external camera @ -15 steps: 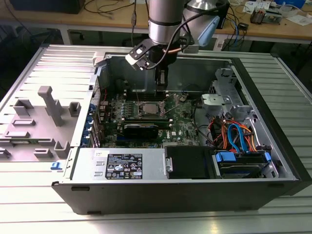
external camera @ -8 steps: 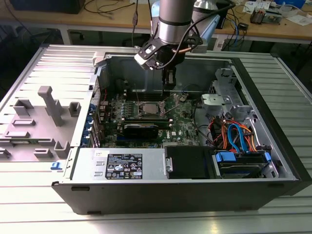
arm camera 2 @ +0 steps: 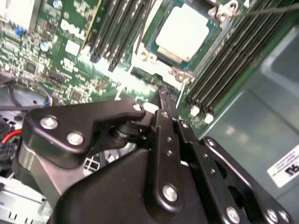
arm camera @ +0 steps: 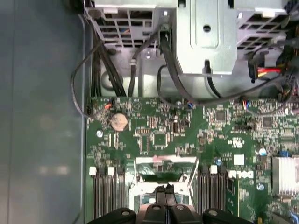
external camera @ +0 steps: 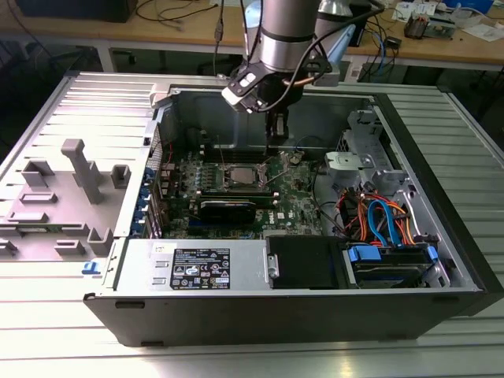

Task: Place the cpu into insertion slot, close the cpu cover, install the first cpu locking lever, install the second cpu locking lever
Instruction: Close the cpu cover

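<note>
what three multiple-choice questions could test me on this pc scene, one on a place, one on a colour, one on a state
1. Where is the cpu?
A. in the insertion slot
B. lying outside the computer
C. between the gripper's fingers

2. What colour is the motherboard?
A. red
B. green
C. white

3. How does the gripper stand?
A. wide open
B. shut
C. clamped on a wire

Answers:
1 A: in the second wrist view its silver-grey top sits inside the slot's metal rim.
2 B: the board is green in both wrist views.
3 B: in the first wrist view the fingers meet with no gap.
</note>
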Controlling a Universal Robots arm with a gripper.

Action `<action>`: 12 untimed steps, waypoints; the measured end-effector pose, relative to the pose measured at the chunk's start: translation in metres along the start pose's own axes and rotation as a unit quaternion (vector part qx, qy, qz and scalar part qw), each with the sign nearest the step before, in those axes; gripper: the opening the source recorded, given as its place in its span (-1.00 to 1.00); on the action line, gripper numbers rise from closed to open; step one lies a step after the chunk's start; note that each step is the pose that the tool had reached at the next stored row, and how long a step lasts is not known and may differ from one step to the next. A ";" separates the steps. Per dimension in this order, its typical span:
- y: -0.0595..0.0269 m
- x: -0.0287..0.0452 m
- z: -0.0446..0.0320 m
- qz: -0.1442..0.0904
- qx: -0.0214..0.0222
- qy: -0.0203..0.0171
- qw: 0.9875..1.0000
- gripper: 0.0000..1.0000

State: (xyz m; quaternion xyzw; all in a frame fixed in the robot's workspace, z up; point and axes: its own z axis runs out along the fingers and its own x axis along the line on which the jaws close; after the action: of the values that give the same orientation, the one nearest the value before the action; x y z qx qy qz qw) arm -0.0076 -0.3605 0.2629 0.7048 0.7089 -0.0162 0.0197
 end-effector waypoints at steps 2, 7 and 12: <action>0.0063 0.0000 -0.0004 0.000 0.000 0.000 1.000 -0.79; 0.0179 -0.0001 -0.0005 0.000 0.001 0.000 1.000 -0.79; 0.0303 -0.0001 -0.0004 0.000 0.001 0.000 1.000 -0.79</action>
State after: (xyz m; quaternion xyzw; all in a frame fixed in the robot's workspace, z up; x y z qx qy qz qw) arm 0.0227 -0.3604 0.2635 0.7048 0.7090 -0.0167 0.0191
